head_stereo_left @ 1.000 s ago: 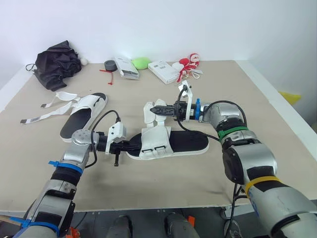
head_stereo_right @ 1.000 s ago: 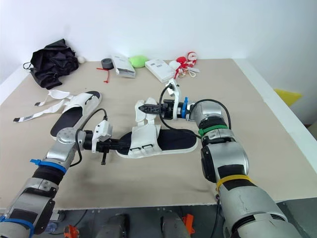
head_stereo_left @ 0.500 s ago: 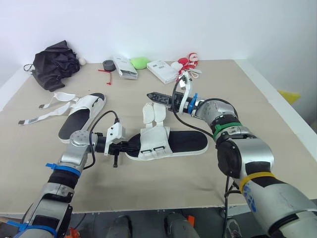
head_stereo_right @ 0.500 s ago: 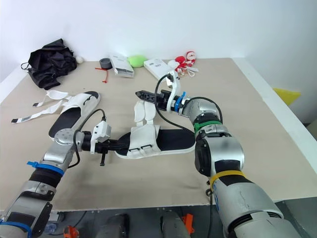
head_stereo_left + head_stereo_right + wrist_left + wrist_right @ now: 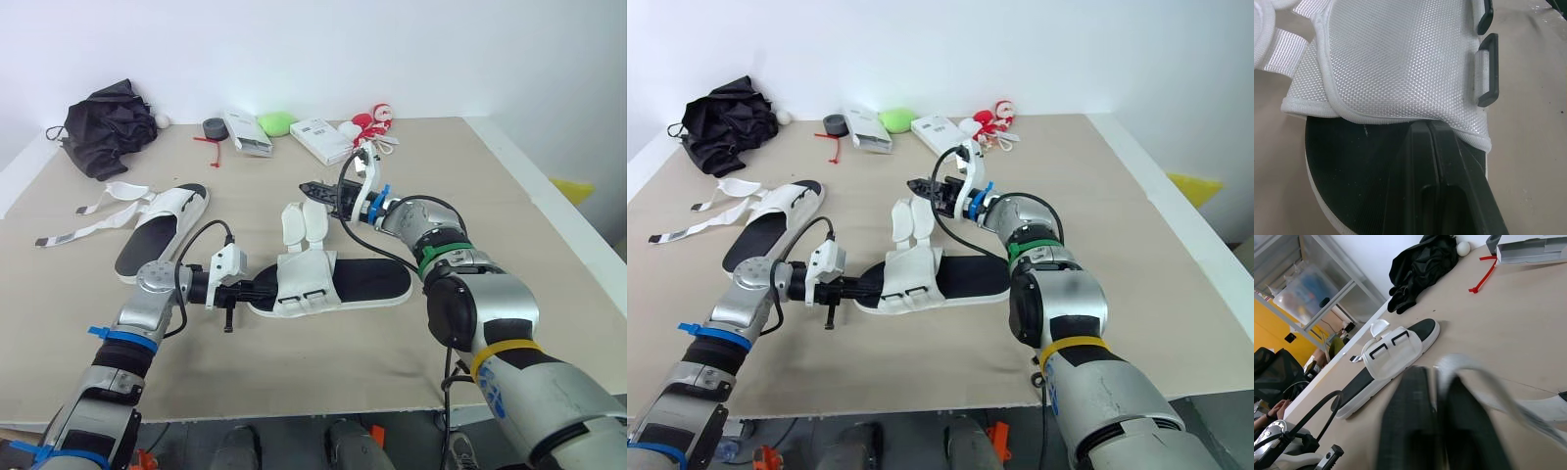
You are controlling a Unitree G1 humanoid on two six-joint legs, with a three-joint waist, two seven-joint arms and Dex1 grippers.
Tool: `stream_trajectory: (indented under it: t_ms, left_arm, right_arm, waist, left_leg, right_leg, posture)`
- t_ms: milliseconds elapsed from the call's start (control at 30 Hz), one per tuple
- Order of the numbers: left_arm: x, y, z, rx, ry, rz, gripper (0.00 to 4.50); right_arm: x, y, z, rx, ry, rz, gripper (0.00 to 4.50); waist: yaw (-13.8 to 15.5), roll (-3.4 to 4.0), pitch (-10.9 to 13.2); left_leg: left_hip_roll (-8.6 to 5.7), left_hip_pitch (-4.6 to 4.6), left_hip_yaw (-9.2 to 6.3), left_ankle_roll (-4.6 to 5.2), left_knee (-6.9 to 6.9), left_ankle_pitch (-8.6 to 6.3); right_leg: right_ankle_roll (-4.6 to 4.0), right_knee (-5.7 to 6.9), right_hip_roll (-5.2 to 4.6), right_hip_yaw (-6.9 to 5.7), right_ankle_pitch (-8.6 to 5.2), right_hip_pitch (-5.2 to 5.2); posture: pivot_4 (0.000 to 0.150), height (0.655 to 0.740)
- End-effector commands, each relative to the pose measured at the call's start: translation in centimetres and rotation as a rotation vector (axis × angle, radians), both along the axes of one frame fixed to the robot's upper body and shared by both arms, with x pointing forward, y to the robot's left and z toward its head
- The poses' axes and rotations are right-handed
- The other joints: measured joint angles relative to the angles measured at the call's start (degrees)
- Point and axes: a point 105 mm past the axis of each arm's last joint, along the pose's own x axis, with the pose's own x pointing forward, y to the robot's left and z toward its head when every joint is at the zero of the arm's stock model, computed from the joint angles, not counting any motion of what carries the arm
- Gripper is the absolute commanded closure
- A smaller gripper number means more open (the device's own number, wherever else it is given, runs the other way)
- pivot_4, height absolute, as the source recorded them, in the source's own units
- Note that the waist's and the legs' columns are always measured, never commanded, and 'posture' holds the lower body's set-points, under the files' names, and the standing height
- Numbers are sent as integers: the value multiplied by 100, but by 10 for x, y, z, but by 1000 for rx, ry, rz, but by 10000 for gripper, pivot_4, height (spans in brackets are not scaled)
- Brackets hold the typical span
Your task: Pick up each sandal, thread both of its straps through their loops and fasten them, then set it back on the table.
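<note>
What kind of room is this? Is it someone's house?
Probably a lab or workshop, not a house: metal shelving with a plastic bin, an office chair, and a plain work table holding two sandals.

Silver-grey arms with black joints: blue bands ring the left arm [image 5: 139, 311], green and yellow bands the right arm [image 5: 485, 308]. Black cables [image 5: 219, 224] loop past white wrist mounts [image 5: 229, 262]; the left gripper [image 5: 261, 289] is black.

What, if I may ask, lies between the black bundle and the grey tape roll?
A small white ball lies there, close beside the black bundle, short of the grey tape roll, in both eye views.
</note>
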Motion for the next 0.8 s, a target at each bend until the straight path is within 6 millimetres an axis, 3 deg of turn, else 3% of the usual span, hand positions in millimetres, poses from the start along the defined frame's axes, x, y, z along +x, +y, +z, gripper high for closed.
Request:
stream_trajectory:
  t_ms: [33,133,400,567,733,800]
  left_arm:
    - [-18,5,-45,102,177,-1,45000]
    - [-18,5,-45,102,178,-4,45000]
    - [-18,2,-45,100,185,-12,45000]
    - [-18,1,-45,104,192,-21,45000]
    - [-16,-3,-45,103,192,-28,45000]
    - [-16,-4,-45,102,192,-31,45000]
  right_arm:
    - [5,-1,16,-30,-92,-26,44334]
    - [3,0,19,-63,-168,-4,44334]
    - [-42,0,26,-123,-451,368,44334]
    - [-58,-8,32,-129,-495,448,44334]
    - [-85,-5,20,-189,-526,586,44334]
    - [-106,-1,3,-265,-542,704,44334]
  waist:
    - [0,0,0]
    - [0,0,0]
    - [5,1,1]
    - [14,1,1]
    - [44,1,1]
    - [63,1,1]
  left_leg:
    - [0,0,0,0,0,0]
    - [0,0,0,-1,0,-1]
    - [-1,-2,-2,-12,1,-10]
    - [-1,-2,-3,-17,1,-14]
    - [-1,-3,-4,-17,1,-14]
    - [-2,-3,-3,-20,2,-16]
  right_leg:
    - [0,0,0,0,0,0]
    - [0,-1,0,0,-1,0]
    - [7,-6,0,-1,-8,3]
    - [7,-7,-1,-1,-12,4]
    - [5,-7,-1,-2,-15,4]
    - [7,-8,-3,-2,-17,4]
  posture:
    - [1500,7380]
    - [1500,7380]
    - [1500,7380]
    - [1500,7380]
    - [1500,7380]
    - [1500,7380]
